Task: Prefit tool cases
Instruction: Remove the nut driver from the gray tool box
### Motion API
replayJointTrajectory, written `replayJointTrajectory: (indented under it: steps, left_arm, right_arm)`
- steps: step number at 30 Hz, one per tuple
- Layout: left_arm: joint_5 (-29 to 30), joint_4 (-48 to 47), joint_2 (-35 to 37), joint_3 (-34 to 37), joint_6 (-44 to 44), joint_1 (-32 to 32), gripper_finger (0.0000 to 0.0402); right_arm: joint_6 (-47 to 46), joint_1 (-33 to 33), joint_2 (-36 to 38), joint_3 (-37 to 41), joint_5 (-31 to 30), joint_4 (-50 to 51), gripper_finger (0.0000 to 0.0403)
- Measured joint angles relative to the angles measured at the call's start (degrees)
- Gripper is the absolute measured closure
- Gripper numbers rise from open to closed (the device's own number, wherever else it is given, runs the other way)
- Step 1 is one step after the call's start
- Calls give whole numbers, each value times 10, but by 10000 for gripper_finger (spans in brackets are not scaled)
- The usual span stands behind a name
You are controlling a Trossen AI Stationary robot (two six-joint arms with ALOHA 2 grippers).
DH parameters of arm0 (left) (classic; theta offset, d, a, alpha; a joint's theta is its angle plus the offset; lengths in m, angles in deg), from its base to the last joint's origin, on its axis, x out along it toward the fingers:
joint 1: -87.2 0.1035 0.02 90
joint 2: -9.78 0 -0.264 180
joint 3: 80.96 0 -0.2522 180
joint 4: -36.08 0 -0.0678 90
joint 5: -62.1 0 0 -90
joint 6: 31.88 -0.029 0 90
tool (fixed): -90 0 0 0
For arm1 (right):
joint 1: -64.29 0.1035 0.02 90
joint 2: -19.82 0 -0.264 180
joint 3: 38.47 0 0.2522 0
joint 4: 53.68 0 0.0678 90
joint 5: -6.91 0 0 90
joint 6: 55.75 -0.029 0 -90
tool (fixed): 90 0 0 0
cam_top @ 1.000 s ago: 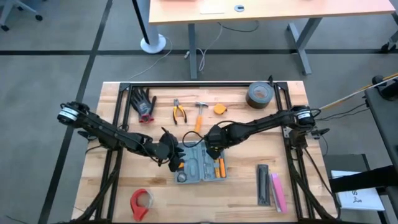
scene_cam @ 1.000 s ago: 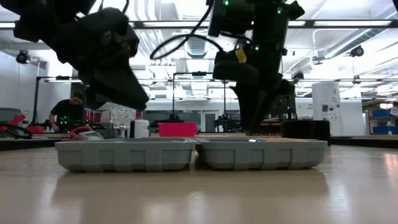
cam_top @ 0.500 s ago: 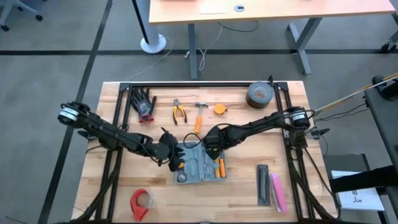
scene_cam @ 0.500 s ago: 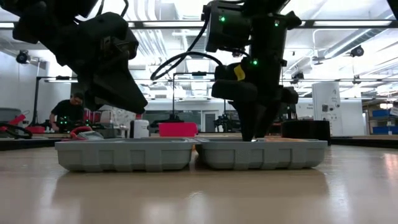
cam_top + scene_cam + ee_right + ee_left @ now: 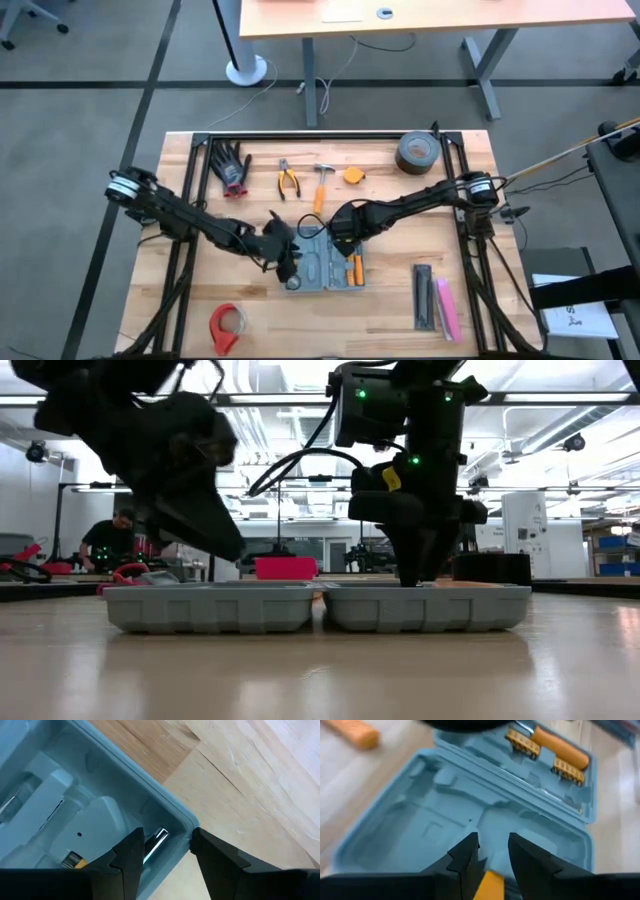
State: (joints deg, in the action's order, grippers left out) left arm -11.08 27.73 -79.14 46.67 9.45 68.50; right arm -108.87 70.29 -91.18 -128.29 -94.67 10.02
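Note:
The blue-grey tool case (image 5: pixel 325 268) lies open and flat on the wooden table, its moulded tray up; it also shows in the low view (image 5: pixel 310 608). My left gripper (image 5: pixel 285 255) is over the case's left half, shut on an orange-yellow tool (image 5: pixel 490 885). My right gripper (image 5: pixel 335 232) is open at the case's far rim. In the right wrist view (image 5: pixel 167 850) one finger stands inside the case's corner wall (image 5: pixel 189 826) and one outside. A shiny metal piece (image 5: pixel 157 839) lies in the tray between them. My left gripper pinches the orange-yellow tool's end (image 5: pixel 491 879) between its two fingers. The fingers slant down toward the case's tray (image 5: pixel 420 820). Only the part between the fingers shows; the gripper hides the remainder. My right gripper: I cannot tell whether its fingers touch the case's wall.
One orange-handled tool and orange bit holders lie in the case's right half. At the far side lie gloves (image 5: pixel 231 165), pliers (image 5: pixel 289 180), a hammer (image 5: pixel 322 185), a tape measure (image 5: pixel 354 176) and a tape roll (image 5: pixel 417 152). A red tape dispenser (image 5: pixel 226 325) and black and pink bars (image 5: pixel 435 298) lie near.
My left gripper has gone a little toward the table's right and near edges and lower, farther over the case's left half, still shut on the orange tool. My right gripper has come down at the case's far rim. The case has slid slightly toward the table's right edge.

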Motion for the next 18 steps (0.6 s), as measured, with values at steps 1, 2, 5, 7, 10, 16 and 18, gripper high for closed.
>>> replayJointTrajectory:
  steps: [1,2,5,7,10,16,18]
  left_arm:
    - [0,-4,-15,-14,-10,0,291]
    - [0,-7,-30,-29,-17,0,291]
    - [3,-66,-66,-71,-21,1,291]
    - [6,-120,-87,-97,-20,3,290]
    - [17,-186,-104,-131,-15,3,288]
    - [21,-239,-118,-163,-16,3,294]
    - [21,-240,-117,-162,-16,3,294]
  right_arm:
    - [2,0,0,-1,0,1,249]
    - [5,0,0,-3,0,3,250]
    - [15,0,0,-5,0,7,249]
    - [26,0,0,-5,0,8,246]
    - [32,1,0,-5,0,9,244]
    - [35,1,0,-5,0,8,246]
    - [35,1,0,-5,0,8,248]
